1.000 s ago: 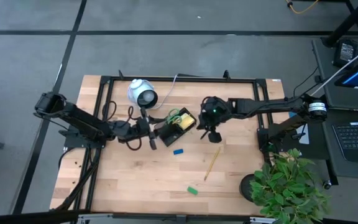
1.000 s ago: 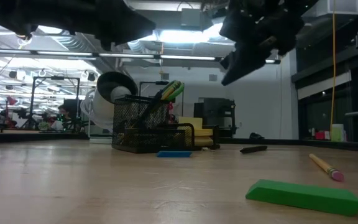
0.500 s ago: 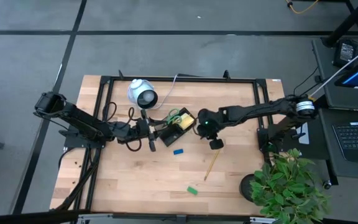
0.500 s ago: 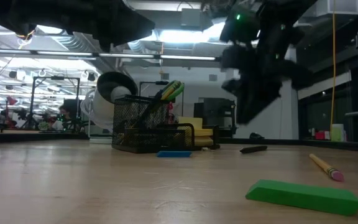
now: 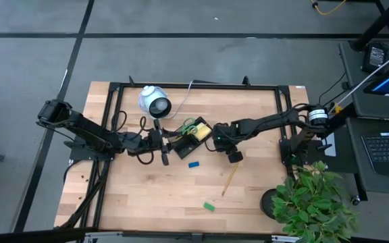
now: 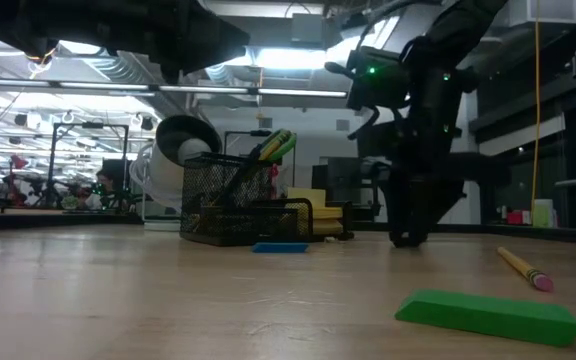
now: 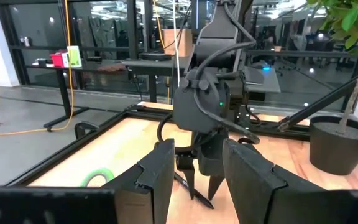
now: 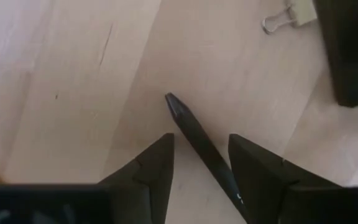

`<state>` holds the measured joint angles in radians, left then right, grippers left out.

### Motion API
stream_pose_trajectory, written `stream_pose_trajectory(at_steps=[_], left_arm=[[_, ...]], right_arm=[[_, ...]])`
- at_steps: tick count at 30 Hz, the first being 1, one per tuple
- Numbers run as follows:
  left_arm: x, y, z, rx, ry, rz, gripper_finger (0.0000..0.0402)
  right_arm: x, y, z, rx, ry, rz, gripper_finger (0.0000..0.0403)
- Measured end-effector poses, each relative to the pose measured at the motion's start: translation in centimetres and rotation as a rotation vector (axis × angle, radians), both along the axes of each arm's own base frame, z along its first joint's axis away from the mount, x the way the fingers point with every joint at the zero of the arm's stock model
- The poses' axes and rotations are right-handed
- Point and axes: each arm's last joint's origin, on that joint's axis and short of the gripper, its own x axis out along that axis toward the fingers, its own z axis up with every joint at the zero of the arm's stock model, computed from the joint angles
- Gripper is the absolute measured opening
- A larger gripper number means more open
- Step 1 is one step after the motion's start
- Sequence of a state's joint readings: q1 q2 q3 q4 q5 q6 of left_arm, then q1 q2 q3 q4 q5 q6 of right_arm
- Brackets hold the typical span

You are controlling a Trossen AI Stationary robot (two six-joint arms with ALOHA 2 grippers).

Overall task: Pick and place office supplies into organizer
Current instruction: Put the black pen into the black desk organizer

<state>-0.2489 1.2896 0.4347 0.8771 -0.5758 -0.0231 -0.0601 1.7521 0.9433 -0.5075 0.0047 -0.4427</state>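
Observation:
The black mesh organizer [image 5: 190, 139] stands mid-table with green-handled scissors [image 5: 190, 125] and a yellow sticky pad [image 5: 202, 129] in it; it also shows in the low view [image 6: 230, 205]. My right gripper [image 8: 199, 163] points down, open. Its fingers stand on either side of the black pen [image 8: 190, 132], which lies flat on the wood to the right of the organizer. In the low view the fingertips [image 6: 408, 236] are down at the table top. My left gripper [image 5: 169, 143] is open and level above the organizer's left end. My left gripper hangs well above the organizer's left end; it does not touch it.
A blue block [image 5: 193, 164], a pencil [image 5: 230, 177] and a green block [image 5: 209, 206] lie nearer the front edge. A binder clip [image 8: 284, 16] lies close to the pen. A white round device [image 5: 154, 101] stands at the back. A potted plant [image 5: 313, 199] is at the right front corner.
My right gripper has come down from well above the table to the table top over the pen, drifting slightly away from the organizer. It has tipped from a slant to pointing almost straight down. The pen and the other things have stayed put.

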Motion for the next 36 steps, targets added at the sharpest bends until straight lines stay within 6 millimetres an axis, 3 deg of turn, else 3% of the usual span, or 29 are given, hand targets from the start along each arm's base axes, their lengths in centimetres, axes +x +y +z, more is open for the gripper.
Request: stream_pose_trajectory(at_steps=[13,32,36], left_arm=[[0.01,0.00,-0.08,0.003,0.008,0.000,0.0132],[0.01,0.00,-0.07,0.003,0.008,0.000,0.0132],[0.01,0.00,-0.07,0.004,0.008,0.000,0.0132]], right_arm=[[-0.08,-0.41,-0.86,-0.019,0.052,0.043,0.0155],[-0.04,-0.39,-0.90,0.017,0.050,0.051,0.0029],[-0.01,-0.39,-0.90,0.017,0.046,0.051,0.0027]])
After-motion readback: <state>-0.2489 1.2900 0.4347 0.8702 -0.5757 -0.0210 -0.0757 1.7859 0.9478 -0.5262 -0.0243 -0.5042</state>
